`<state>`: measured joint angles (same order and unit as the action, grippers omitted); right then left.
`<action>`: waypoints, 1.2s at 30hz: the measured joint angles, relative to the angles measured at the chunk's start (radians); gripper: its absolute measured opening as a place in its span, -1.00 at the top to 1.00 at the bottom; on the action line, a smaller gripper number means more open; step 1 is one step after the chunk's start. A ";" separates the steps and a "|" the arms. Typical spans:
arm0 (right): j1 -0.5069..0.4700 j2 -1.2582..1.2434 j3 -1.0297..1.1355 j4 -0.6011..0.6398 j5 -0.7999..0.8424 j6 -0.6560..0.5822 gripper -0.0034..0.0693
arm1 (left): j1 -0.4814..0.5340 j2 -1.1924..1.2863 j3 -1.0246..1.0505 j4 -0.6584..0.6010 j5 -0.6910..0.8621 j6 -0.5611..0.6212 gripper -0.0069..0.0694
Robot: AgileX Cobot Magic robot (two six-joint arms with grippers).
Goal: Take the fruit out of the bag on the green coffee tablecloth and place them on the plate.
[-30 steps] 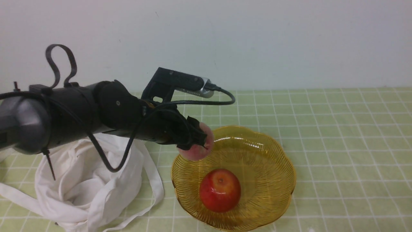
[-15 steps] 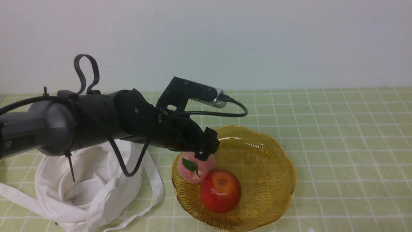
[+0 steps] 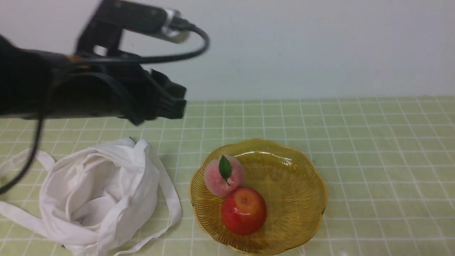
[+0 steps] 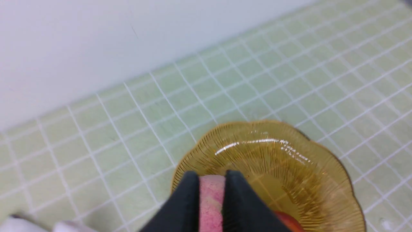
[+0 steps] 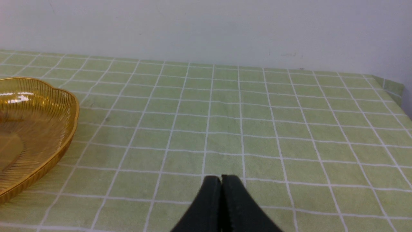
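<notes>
The pale-pink peach with its green leaf lies in the amber plate, touching the red apple. My left gripper hangs high above the cloth, to the left of and behind the plate, with its jaws a little apart and empty. In the left wrist view the peach shows through the gap between the black fingers, far below them, inside the plate. The white bag lies slumped to the left of the plate. My right gripper is shut and empty over the bare green tablecloth.
The bag's strap handles trail toward the plate's left rim. The pale wall stands behind the table. The cloth's far right corner drops off at the table edge. The plate's right rim shows in the right wrist view.
My left gripper let the peach go into the plate beside the apple, then rose and drew back to the left. The peach rolled so its leaf points up.
</notes>
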<state>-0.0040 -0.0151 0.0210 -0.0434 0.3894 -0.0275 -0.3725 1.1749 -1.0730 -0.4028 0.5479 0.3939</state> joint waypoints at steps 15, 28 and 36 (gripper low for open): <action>0.000 0.000 0.000 0.000 0.000 0.000 0.94 | 0.008 -0.668 0.259 0.050 0.081 -0.086 0.84; 0.000 0.000 0.000 0.000 0.000 0.000 0.94 | 0.008 -0.903 0.324 0.182 0.115 -0.144 0.84; 0.000 0.000 0.000 0.000 0.000 0.000 0.94 | 0.040 -0.989 0.430 0.395 0.106 -0.316 0.84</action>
<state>-0.0040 -0.0151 0.0210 -0.0434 0.3894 -0.0275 -0.3323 0.1856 -0.6432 -0.0083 0.6536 0.0774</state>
